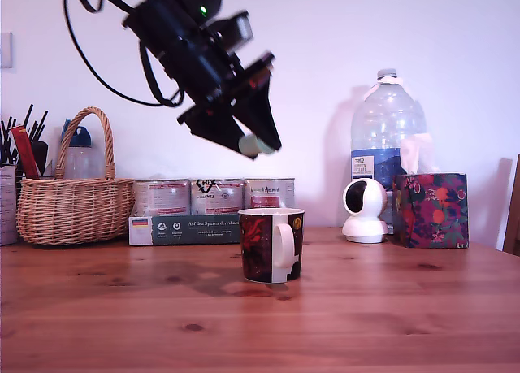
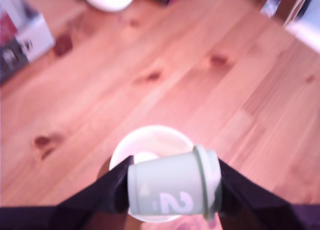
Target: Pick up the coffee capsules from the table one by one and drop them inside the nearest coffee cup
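Pincer (image 1: 258,143) hangs high in the air with a pale mint coffee capsule (image 1: 255,145) clamped sideways between its dark fingers (image 2: 107,187), so it is closed on that one piece. From where I stand the coffee cup (image 1: 271,245) sits at about six o'clock from the capsule, well below it, white handle turned toward me. Looking down past the wrist, the capsule's long axis lies across the cup's white mouth (image 2: 150,140), flanged rim toward one finger and tapered end toward the other, a printed 2 on its side; a pale rounded shape already shows inside the cup, perhaps another capsule, though I cannot be sure. I judge that a release from here would fall into the opening or near its edge, so the line-up matters more than height. The bench (image 1: 390,308) is knotty reddish pine, bare around the cup. Behind, at roughly ten o'clock from the cup, stands a wicker basket (image 1: 75,202); tins (image 1: 215,196) at twelve; a small white camera (image 1: 364,210), patterned tissue box (image 1: 430,210) and water bottle (image 1: 387,129) toward two.
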